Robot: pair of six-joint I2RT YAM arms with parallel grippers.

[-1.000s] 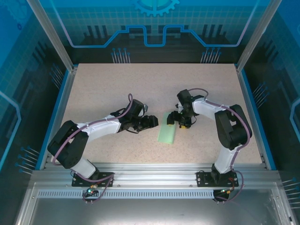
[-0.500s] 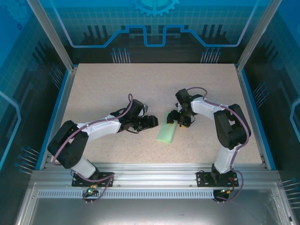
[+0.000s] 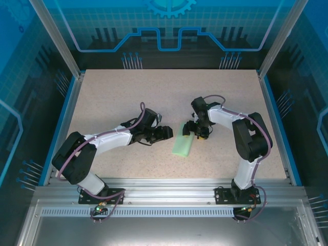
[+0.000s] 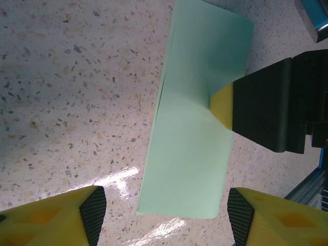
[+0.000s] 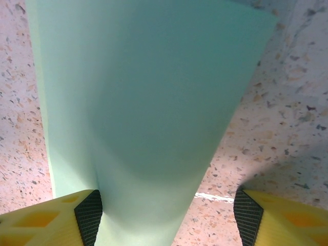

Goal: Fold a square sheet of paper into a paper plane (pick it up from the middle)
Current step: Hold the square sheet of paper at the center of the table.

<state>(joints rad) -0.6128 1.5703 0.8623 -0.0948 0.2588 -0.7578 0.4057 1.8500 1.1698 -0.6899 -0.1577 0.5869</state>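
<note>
I am creasing the half-folded square sheet of paper (image 3: 183, 144) mid-table under one fingertip (image 4: 221, 105) of the spread right gripper (image 3: 196, 131). The left gripper (image 3: 166, 132) is hovering spread alongside; next, probably, a corner needs folding in.

Robotics lab cell: a fenced test bench, not a home or a shop. Speckled stone-look table top (image 3: 128, 97), edged in blue. Aluminium profile rail (image 3: 169, 184) along the near edge, with two black-and-white robot arms bolted to it on base plates — left arm (image 3: 102, 141), right arm (image 3: 251, 138) — and purple cables (image 3: 134, 122) running along them. Slanted aluminium uprights (image 3: 56, 38) carry translucent blue wall panels (image 3: 205, 23) printed with a gear and circuit-line graphics. Bare metal shelf (image 3: 169, 228) in front.
</note>
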